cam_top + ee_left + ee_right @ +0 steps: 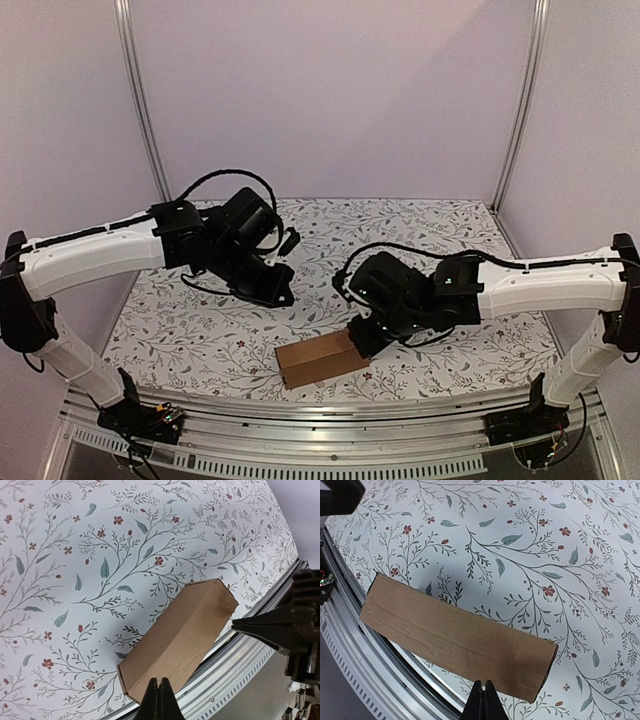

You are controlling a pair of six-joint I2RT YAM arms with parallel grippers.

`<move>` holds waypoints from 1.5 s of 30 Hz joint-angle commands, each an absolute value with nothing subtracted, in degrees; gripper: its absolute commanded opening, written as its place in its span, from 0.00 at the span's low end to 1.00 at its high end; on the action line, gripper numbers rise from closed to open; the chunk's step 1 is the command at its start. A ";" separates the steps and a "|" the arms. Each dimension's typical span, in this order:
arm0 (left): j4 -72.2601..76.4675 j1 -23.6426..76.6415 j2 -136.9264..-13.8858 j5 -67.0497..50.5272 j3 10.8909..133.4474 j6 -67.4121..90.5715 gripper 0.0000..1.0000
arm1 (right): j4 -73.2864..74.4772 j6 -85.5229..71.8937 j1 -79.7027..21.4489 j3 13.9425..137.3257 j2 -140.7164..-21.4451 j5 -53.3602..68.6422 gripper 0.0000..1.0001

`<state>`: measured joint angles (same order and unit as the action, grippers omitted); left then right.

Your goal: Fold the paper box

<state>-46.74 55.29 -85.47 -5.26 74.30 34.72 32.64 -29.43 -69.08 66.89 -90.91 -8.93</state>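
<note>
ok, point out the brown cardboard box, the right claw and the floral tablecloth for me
Brown cardboard box [455, 637]: right wrist view, middle of its top face.
Right claw [481, 696]: right wrist view, tips of the closed fingers.
Floral tablecloth [420, 235]: top external view, bare patch behind the arms.

The table carries a white cloth printed with grey-green leafy sprigs and small red flowers [420, 240], bordered at its near edge by a ribbed silver aluminium rail [330, 415]. On the cloth lies a slim, closed rectangular box of plain brown corrugated cardboard [322, 359], flat on its broad side. It sits close to the near edge, one long side overhanging the rail in the wrist views.
</note>
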 commanded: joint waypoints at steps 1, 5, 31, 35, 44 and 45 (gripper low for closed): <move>-48.99 52.61 -89.61 -5.95 75.38 33.71 0.00 | 34.33 -28.41 -68.77 61.97 -83.20 -5.02 0.00; -47.43 51.33 -92.29 -8.17 75.02 33.85 0.00 | 34.55 -30.30 -68.80 55.55 -78.83 -4.14 0.00; -40.34 49.42 -97.92 -18.34 67.66 34.56 0.00 | 27.84 -37.56 -66.27 66.20 -98.50 -4.98 0.00; -39.82 48.73 -96.40 -18.18 65.82 34.71 0.00 | 27.83 -37.88 -64.61 69.87 -101.81 -6.42 0.00; -37.43 46.67 -94.17 -17.65 62.74 35.65 0.00 | 26.38 -37.97 -59.90 79.24 -109.84 -5.76 0.00; -37.32 46.43 -93.92 -17.31 62.57 35.75 0.00 | 26.06 -38.09 -59.11 80.16 -110.82 -5.30 0.00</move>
